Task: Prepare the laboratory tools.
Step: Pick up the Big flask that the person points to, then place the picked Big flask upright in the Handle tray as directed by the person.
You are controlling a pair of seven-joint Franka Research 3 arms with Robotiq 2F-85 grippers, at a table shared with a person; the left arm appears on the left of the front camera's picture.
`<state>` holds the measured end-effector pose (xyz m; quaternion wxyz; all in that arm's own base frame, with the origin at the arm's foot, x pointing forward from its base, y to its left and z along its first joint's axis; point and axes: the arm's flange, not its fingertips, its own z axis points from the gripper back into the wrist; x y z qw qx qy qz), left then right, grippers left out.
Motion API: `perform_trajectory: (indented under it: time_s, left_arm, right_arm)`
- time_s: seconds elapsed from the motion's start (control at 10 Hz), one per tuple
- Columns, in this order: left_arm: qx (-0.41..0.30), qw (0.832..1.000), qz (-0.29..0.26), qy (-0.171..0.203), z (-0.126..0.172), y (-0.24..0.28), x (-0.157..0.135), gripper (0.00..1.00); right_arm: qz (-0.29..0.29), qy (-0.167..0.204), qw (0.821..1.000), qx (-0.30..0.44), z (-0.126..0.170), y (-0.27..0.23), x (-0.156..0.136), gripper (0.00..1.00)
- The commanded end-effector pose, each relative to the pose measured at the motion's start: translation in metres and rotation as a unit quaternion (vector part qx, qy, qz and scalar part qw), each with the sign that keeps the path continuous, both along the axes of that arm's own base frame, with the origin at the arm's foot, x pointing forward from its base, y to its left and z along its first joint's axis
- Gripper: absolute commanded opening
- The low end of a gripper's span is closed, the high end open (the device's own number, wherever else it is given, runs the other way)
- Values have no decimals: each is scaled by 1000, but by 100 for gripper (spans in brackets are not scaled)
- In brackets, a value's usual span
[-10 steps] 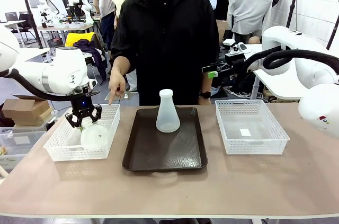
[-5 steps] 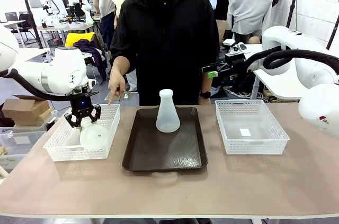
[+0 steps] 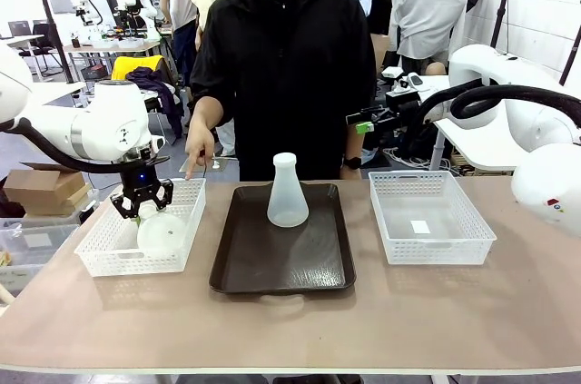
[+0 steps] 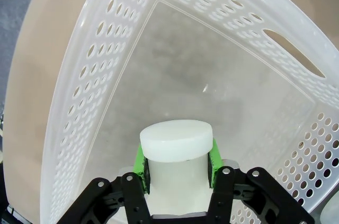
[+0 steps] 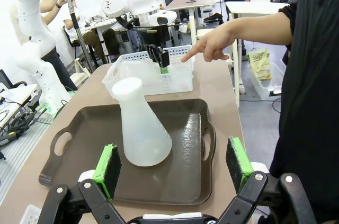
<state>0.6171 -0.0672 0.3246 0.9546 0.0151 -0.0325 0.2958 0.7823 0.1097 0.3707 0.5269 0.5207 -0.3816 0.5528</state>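
Between the green pads (image 4: pixel 140 161) of the left gripper (image 4: pixel 177 167) sits the narrow neck of a translucent white plastic conical flask (image 3: pixel 161 231), pinched just under its rim inside the left white mesh basket (image 3: pixel 100 257). It looks light, stiff and smooth, so the neck grip suits. Its twin flask (image 3: pixel 287 193) stands upright on the dark brown rectangular tray (image 3: pixel 281 270); the right gripper (image 5: pixel 174 171) hangs spread wide.

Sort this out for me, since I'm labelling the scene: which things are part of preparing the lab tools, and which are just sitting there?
Part of the job:
- flask on the tray
- flask in the left basket, neck gripped by the left gripper
- brown tray

Just there:
- left mesh basket
- right mesh basket
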Motion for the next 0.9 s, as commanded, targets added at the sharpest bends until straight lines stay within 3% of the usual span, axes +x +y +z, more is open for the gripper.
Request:
perform_trajectory:
  time_s: [0.0, 0.8]
  left_arm:
    - [0, 1000, -1, 0, 0, -1, 0, 0]
    - [0, 1000, -1, 0, 0, -1, 0, 0]
  right_arm:
    - [6, -4, 1000, -4, 0, 1, -1, 100]
    - [6, -4, 1000, -4, 0, 1, -1, 100]
